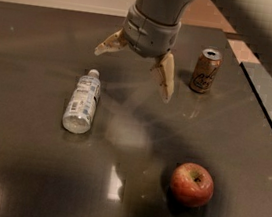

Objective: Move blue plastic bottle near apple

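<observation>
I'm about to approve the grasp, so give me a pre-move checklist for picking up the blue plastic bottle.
1. Pincer open and holding nothing: ok.
2. Pincer above the blue plastic bottle: not ok, it hangs between the bottle and the soda can.
3. Bottle lying flat with nothing touching it: ok.
4. Apple in plain view, apart from the bottle: ok.
5. Soda can upright, off the line from bottle to apple: ok.

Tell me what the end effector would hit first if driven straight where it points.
Probably bare table, between the blue plastic bottle and the can; the open end effector above that gap points down, depth unclear.
</observation>
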